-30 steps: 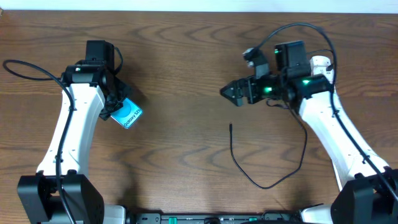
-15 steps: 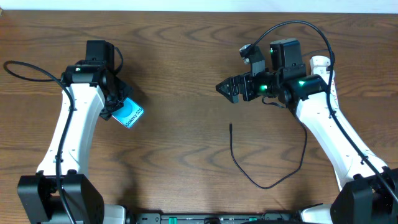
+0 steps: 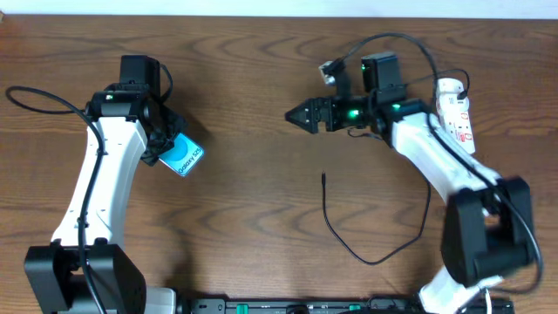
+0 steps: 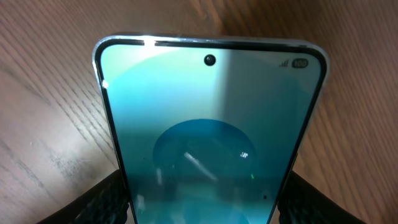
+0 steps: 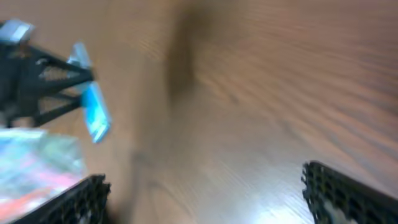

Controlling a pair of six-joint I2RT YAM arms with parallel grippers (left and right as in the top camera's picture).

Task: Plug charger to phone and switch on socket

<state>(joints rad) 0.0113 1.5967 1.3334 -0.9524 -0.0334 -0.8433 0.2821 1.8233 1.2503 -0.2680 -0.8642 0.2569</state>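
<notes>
My left gripper [image 3: 171, 150] is shut on the phone [image 3: 183, 158] and holds it well above the table at the left. In the left wrist view the cyan phone [image 4: 211, 124] fills the frame, with a black finger [image 4: 102, 199] pressed against each long edge. The charger [image 3: 349, 249] lies loose at the centre front, its plug tip [image 3: 323, 177] pointing away from me. My right gripper [image 3: 295, 115] hovers open and empty, behind the tip and pointing left. The right wrist view is blurred; its fingers [image 5: 348, 193] stand wide apart over bare wood, and the phone [image 5: 94, 115] shows far off. The socket [image 3: 457, 112] lies at the far right.
The wooden table [image 3: 244, 227] ends at a pale wall strip along the back. A black robot cable [image 3: 35, 98] loops at the far left. Another black cable [image 3: 410, 44] arcs over the right arm.
The right arm has swung left and back, carrying its open gripper away from the socket, which now shows more. The left arm and phone have barely moved.
</notes>
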